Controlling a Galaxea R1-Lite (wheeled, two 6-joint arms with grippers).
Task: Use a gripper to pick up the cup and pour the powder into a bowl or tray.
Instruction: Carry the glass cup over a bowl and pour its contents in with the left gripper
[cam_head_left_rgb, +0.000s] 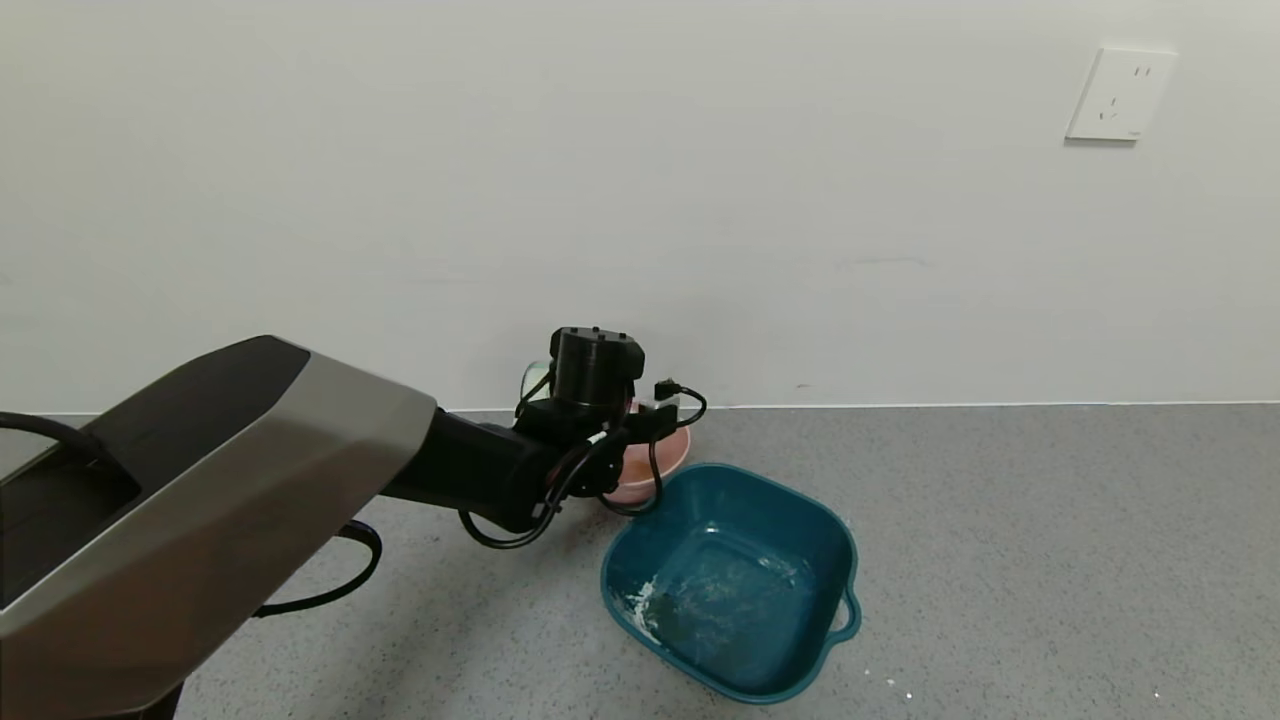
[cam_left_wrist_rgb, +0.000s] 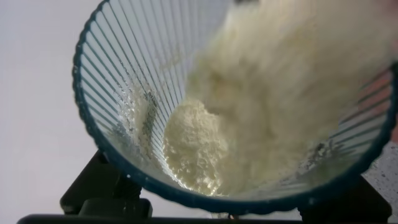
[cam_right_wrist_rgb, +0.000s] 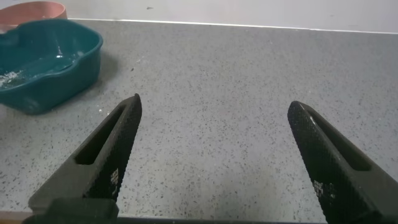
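The ribbed cup (cam_left_wrist_rgb: 124, 112), clamped in the left gripper (cam_head_left_rgb: 600, 400), tips white powder (cam_left_wrist_rgb: 261, 118) over the pink bowl (cam_head_left_rgb: 668, 462); right gripper (cam_right_wrist_rgb: 214, 155) hangs spread above the table top

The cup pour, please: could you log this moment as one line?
phase: pouring | left gripper: shut on cup, tipped | powder: sliding toward rim | target: pink bowl | right gripper: open, idle

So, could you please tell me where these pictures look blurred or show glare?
Left wrist view: the white powder smears with motion inside the ribbed translucent teal cup. Head view: sharp; a soft sheen on the dark teal square tub. Right wrist view: the right pincer is slightly soft, the speckled grey table top crisp.
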